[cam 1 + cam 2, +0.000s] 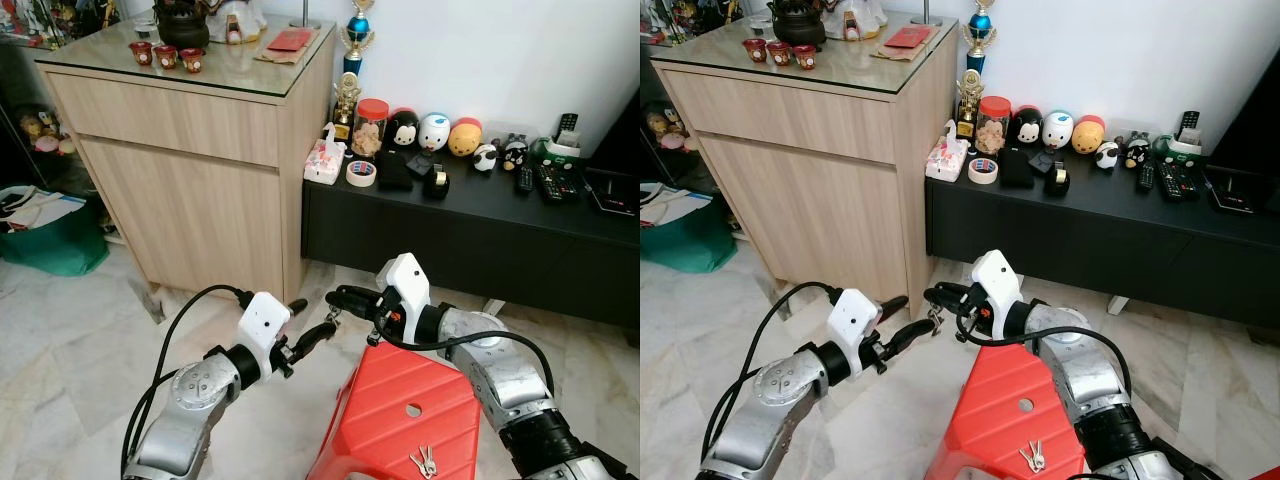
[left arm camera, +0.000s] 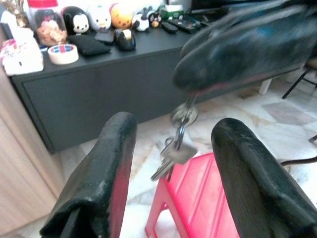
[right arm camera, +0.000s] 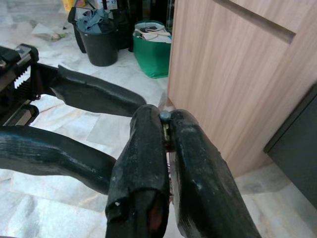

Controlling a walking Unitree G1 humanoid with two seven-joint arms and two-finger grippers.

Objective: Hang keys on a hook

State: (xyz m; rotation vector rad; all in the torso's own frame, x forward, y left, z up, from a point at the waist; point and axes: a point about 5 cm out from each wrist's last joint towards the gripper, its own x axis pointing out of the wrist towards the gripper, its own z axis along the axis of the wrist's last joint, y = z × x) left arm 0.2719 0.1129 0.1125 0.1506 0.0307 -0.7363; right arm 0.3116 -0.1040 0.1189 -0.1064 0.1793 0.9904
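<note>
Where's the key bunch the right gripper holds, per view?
Left eye view: keys hang at centre, under the right gripper.
Right eye view: keys left of centre.
Left wrist view: keys at centre, inside the open left gripper.
Right wrist view: keys pinched, just the ring edge visible.
Shared landmark: wooden cabinet.

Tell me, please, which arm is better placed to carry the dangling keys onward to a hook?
Right. The right tool is already shut on the keys, which hang from its tip. The left tool is open around them, gripping nothing.
</note>
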